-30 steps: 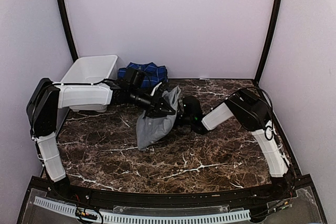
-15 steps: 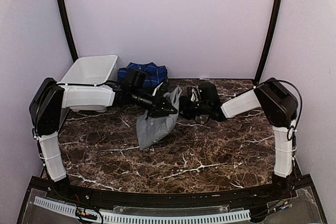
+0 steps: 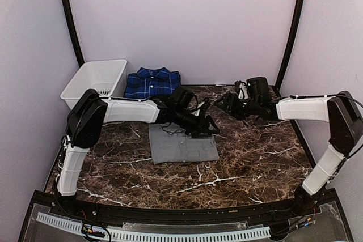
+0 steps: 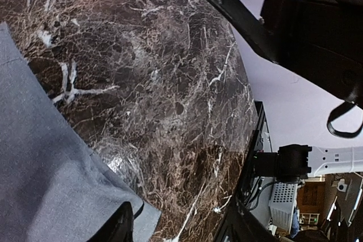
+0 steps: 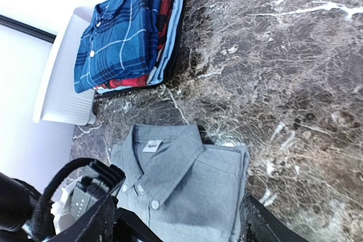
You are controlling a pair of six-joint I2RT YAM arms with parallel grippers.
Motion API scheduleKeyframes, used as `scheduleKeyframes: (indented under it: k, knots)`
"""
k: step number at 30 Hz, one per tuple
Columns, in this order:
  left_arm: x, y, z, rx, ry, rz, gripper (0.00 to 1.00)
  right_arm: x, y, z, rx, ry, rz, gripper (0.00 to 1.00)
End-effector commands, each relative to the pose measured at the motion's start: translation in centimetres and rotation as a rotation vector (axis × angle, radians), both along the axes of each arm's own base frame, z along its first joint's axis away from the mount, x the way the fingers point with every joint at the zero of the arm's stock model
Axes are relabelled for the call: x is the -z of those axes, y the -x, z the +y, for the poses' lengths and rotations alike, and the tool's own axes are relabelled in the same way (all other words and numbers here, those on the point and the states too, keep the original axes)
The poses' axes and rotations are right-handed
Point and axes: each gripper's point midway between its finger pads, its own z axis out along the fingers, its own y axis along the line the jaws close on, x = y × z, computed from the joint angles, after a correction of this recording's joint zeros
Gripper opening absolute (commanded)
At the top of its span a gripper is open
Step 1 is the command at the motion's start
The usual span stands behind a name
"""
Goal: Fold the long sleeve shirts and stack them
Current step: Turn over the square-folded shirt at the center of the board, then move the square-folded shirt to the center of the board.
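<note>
Grey shirt (image 5: 181,179) folded flat; plaid shirt (image 5: 116,32) tops stack (image 5: 161,35) beside basket (image 5: 59,89).

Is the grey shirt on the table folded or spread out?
Folded: the grey shirt lies as a compact rectangle on the table, buttoned front up, no sleeves sticking out.

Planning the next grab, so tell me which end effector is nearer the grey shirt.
Left. The left end effector sits at the grey shirt's far right corner, over its edge. The right end effector hangs farther right over the table, apart from the cloth.
</note>
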Motion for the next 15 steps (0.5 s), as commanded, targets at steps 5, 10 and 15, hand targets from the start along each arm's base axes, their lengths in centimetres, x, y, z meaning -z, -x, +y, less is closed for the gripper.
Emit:
scheduleKeyframes:
  k: [5,10,15]
  knots:
    - [-6.2,-3.6,5.4,-0.249,-0.088,-0.149,0.58,4.2,3.3,-0.6,-0.056,0.194,0.048,0.74]
    - [-4.3,-3.8,12.9,-0.373,-0.165,-0.100,0.58,6.5,4.0,0.9,-0.099,0.316,0.066,0.70]
    - [-2.0,-2.8,19.1,-0.443,-0.223,-0.054,0.58,8.2,4.3,2.0,-0.132,0.401,0.081,0.63]
